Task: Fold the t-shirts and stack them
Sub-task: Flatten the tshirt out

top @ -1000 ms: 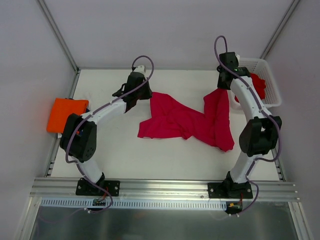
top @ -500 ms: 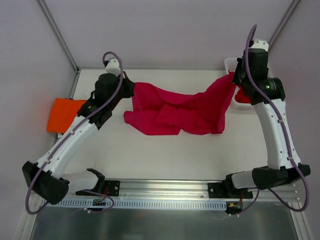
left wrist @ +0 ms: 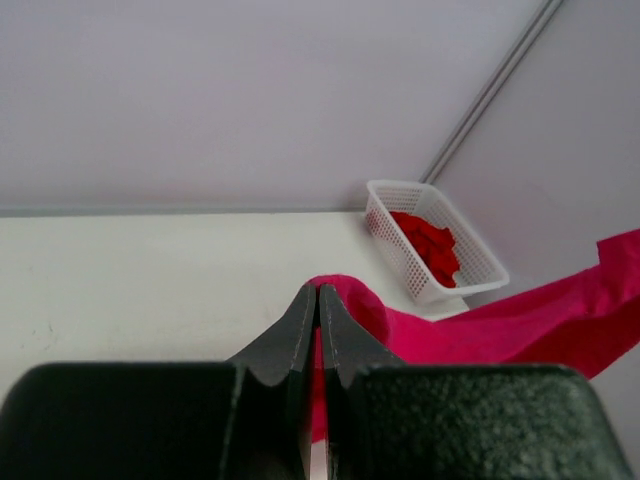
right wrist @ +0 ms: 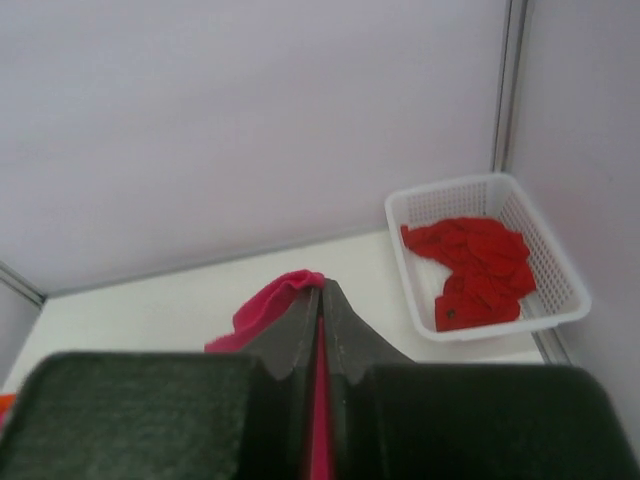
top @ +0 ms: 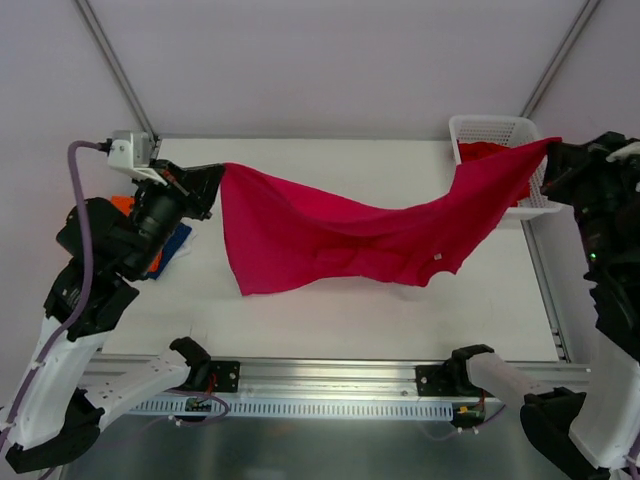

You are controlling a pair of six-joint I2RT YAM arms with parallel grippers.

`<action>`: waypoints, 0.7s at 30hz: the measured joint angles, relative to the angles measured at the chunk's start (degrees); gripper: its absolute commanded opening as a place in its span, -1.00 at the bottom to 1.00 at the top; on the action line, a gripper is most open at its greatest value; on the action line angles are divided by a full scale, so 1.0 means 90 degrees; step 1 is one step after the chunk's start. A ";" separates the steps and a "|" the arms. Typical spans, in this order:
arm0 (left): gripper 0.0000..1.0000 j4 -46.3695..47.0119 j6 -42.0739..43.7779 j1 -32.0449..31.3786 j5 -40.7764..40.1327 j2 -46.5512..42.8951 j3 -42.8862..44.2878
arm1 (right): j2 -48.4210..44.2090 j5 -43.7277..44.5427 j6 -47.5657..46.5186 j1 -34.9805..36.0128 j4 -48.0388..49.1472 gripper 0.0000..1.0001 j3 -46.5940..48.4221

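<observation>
A crimson-pink t-shirt (top: 340, 235) hangs stretched in the air between my two grippers, sagging in the middle above the table. My left gripper (top: 212, 180) is shut on its left corner, high at the left. In the left wrist view the cloth (left wrist: 480, 330) is pinched between the shut fingers (left wrist: 300, 330). My right gripper (top: 553, 150) is shut on the shirt's right corner, high at the right, over the basket. In the right wrist view pink cloth (right wrist: 270, 305) bulges past the shut fingers (right wrist: 345, 325). A folded orange shirt (top: 152, 262) and a dark blue one (top: 176, 243) lie at the left, mostly hidden by my left arm.
A white lattice basket (top: 478, 128) at the back right corner holds a crumpled red shirt (right wrist: 475, 270). The table (top: 340, 315) is white, with metal frame posts at the back corners and a rail along the near edge.
Both arms have risen and swung outward, lifting the pink shirt off the table and stretching it wide. The left gripper moved left, the right gripper moved right past the basket.
</observation>
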 measured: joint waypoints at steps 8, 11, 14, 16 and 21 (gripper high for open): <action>-1.00 -0.0828 -0.0049 0.0000 0.0653 -0.0369 0.1428 | -0.0158 -0.0243 0.0015 0.0000 -0.0102 -0.86 0.1649; -1.00 -0.0984 -0.0073 0.0000 0.0908 -0.0362 0.2059 | -0.0136 -0.0362 0.0087 0.0000 -0.0097 -0.85 0.2101; -1.00 -0.1037 -0.0126 0.0002 0.1107 -0.0369 0.2397 | -0.0136 -0.0410 0.0168 0.0000 -0.0051 -0.85 0.2254; -1.00 -0.1049 -0.0155 0.0002 0.1122 -0.0369 0.2436 | -0.0107 -0.0410 0.0197 0.0000 -0.0056 -0.85 0.2254; -1.00 -0.1161 -0.0168 0.0002 0.0991 -0.0325 0.2193 | 0.0151 -0.0350 0.0182 0.0000 0.0029 -0.86 0.1953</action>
